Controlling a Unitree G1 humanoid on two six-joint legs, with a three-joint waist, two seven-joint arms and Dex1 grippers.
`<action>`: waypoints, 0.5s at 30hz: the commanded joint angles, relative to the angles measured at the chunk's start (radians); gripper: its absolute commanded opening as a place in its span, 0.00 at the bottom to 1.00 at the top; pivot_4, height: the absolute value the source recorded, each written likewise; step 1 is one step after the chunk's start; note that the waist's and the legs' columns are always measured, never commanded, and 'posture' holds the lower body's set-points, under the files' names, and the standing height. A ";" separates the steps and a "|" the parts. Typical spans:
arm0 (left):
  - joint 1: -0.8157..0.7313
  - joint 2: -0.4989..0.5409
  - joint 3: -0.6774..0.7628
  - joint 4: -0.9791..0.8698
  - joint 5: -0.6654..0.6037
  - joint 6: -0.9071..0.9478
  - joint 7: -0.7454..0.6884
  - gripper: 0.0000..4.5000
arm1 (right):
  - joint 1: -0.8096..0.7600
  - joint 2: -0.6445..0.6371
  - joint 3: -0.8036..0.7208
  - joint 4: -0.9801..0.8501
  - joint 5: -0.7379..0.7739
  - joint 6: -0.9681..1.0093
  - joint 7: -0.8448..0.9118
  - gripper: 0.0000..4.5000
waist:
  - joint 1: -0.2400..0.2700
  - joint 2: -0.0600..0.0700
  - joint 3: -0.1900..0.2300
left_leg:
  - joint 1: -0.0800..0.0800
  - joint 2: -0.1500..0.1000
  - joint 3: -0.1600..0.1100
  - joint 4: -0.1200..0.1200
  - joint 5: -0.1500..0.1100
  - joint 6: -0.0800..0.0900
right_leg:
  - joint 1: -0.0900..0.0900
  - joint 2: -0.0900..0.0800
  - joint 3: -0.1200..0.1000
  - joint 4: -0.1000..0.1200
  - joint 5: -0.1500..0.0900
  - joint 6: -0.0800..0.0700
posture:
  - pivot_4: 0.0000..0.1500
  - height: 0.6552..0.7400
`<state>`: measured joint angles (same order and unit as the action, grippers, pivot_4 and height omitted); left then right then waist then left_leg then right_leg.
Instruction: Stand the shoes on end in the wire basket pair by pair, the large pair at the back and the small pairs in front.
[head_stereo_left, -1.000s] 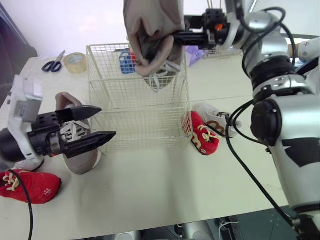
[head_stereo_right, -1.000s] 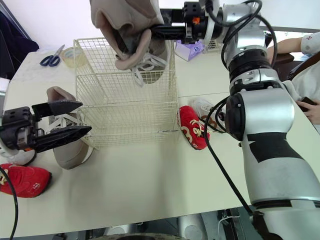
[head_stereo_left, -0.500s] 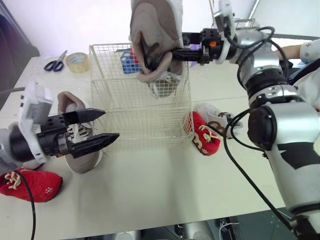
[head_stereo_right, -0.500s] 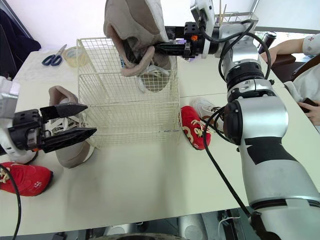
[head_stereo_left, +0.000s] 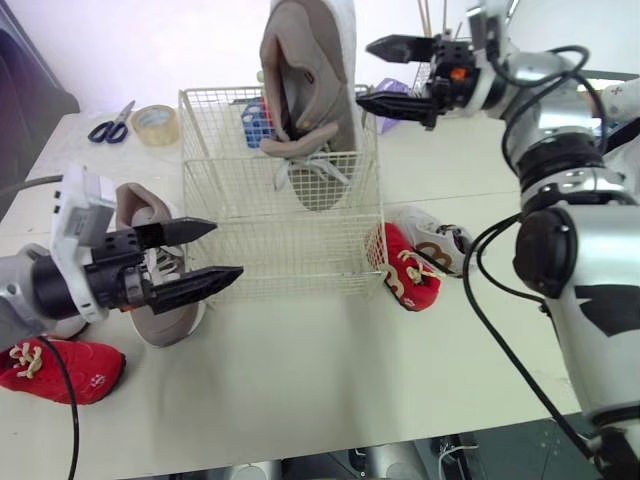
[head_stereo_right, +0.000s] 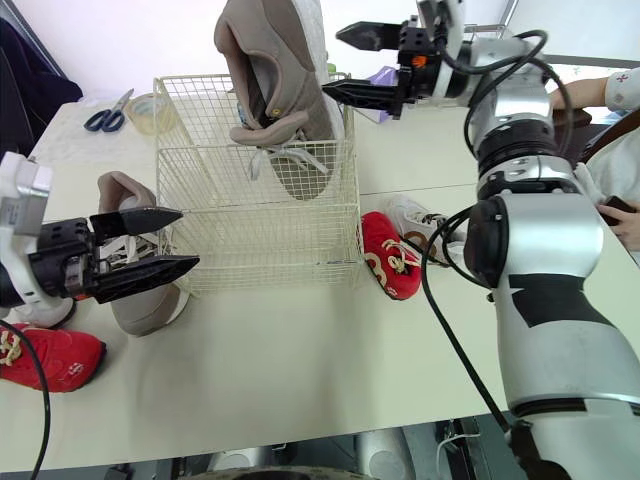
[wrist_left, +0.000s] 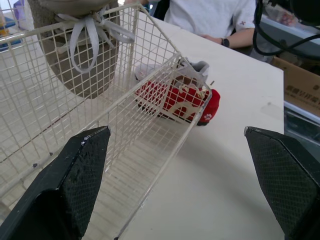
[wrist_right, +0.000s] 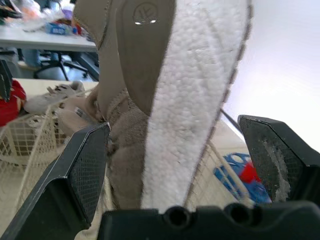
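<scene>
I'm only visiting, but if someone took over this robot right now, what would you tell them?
Right gripper: open, beside the large beige shoe standing toe-down at the back of the wire basket.
Left gripper: open, by the second beige shoe lying left of the basket.
Done: one large shoe in.
To do: its mate, then the small pairs; a red shoe lies near left, another red shoe and a white shoe right of the basket.

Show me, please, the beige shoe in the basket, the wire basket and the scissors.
beige shoe (head_stereo_left: 322, 70), left eye view, side upper.
wire basket (head_stereo_left: 290, 256), left eye view, front wall.
scissors (head_stereo_left: 101, 131), left eye view, blue handles.
</scene>
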<state>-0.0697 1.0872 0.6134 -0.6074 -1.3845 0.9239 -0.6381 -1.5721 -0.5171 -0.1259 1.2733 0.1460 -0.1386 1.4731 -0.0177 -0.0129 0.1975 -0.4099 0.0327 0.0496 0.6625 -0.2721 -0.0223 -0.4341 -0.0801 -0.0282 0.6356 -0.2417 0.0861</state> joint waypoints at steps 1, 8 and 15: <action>-0.008 0.005 0.021 -0.016 0.008 -0.017 0.009 1.00 | -0.017 -0.070 -0.016 -0.080 0.005 0.018 -0.017 0.98 | -0.001 0.000 0.000 | 0.000 0.000 0.000 0.000 0.000 0.000 | 0.000 0.000 0.000 0.000 0.000 0.000 | 1.00 1.00; -0.016 0.014 0.219 0.129 -0.186 0.011 0.124 1.00 | 0.058 -0.202 -0.148 -0.485 0.268 0.495 0.025 0.98 | 0.002 0.000 0.000 | 0.000 0.000 -0.001 0.000 0.000 0.000 | 0.000 0.000 0.000 0.000 0.000 0.000 | 1.00 1.00; 0.141 0.100 0.472 0.483 0.090 0.084 0.028 1.00 | 0.337 -0.242 -0.104 -1.199 0.651 1.083 -0.015 0.98 | -0.010 0.001 0.000 | 0.005 0.002 0.001 -0.001 -0.001 0.002 | 0.000 0.000 -0.001 0.007 -0.001 0.000 | 1.00 1.00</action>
<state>0.0517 1.1579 1.0393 -0.1885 -1.3775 0.9920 -0.5669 -1.2480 -0.7487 -0.2563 0.1976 0.7080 0.8478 1.4523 -0.0273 -0.0120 0.1974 -0.4051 0.0343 0.0504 0.6621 -0.2730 -0.0207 -0.4345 -0.0798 -0.0296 0.6439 -0.2425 0.0859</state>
